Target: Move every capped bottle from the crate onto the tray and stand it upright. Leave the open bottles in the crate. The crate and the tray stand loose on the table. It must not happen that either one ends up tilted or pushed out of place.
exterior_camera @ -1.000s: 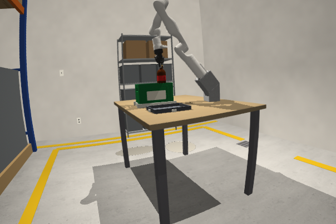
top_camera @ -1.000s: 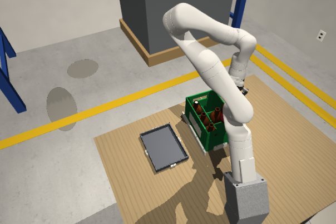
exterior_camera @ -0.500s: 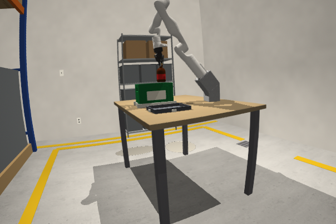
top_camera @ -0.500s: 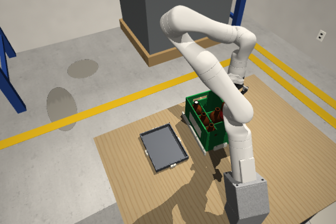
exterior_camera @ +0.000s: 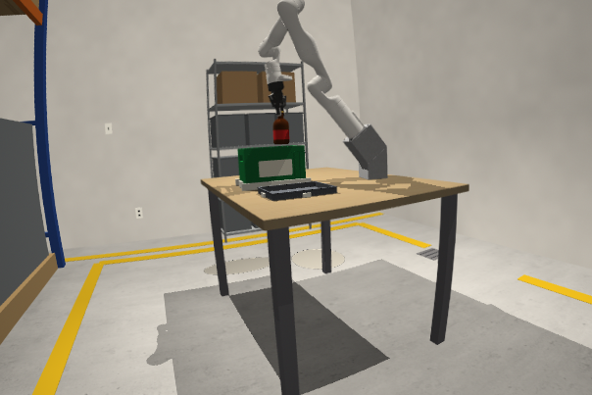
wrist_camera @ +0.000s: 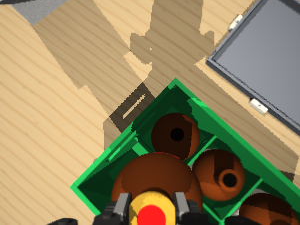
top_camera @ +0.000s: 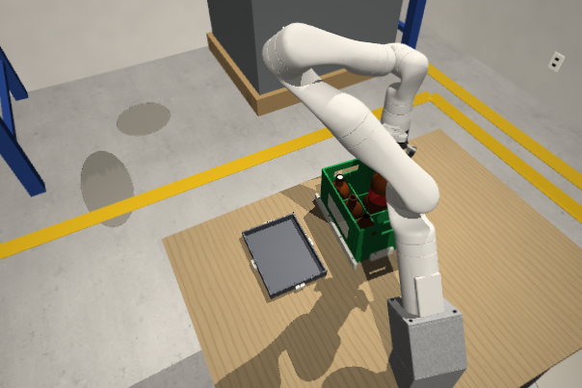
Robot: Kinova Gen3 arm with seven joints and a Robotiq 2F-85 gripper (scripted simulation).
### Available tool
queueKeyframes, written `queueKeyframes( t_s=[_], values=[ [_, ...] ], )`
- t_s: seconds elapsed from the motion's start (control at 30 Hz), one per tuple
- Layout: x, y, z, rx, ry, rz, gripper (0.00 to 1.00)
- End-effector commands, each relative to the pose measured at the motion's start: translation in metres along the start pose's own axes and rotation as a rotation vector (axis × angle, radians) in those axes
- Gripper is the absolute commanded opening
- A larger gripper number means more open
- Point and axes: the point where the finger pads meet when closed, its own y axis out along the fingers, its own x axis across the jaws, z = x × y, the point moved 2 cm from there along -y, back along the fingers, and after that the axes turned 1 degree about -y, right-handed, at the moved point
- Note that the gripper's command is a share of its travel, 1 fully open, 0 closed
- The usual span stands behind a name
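My gripper (exterior_camera: pixel 278 108) is shut on the neck of a brown bottle (exterior_camera: pixel 280 130) with a red label and a yellow-and-red cap (wrist_camera: pixel 151 215). It holds the bottle upright, just above the green crate (exterior_camera: pixel 271 163). In the top view my arm hides most of this bottle (top_camera: pixel 377 189). In the crate (top_camera: pixel 358 211) stand a white-capped bottle (top_camera: pixel 340 181) at the far corner and three open bottles (top_camera: pixel 353 203) (top_camera: pixel 366 219). The wrist view shows two of the open necks (wrist_camera: pixel 176 135) (wrist_camera: pixel 229 179). The grey tray (top_camera: pixel 283 254) lies empty beside the crate.
The crate stands on a flat white base (top_camera: pixel 337 240) near the middle of the wooden table. My arm's grey pedestal (top_camera: pixel 426 341) is at the near table edge. A metal shelf with boxes (exterior_camera: pixel 257 102) stands behind the table.
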Motion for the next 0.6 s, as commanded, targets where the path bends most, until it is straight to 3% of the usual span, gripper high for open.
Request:
queueKeyframes(
  t_s=[0.0, 0.43, 0.57],
  values=[
    [0.004, 0.000, 0.001, -0.001, 0.000, 0.000, 0.00],
    [0.033, -0.002, 0.011, -0.010, -0.004, 0.006, 0.00],
    [0.032, -0.001, 0.014, -0.003, 0.001, 0.001, 0.00]
  ],
)
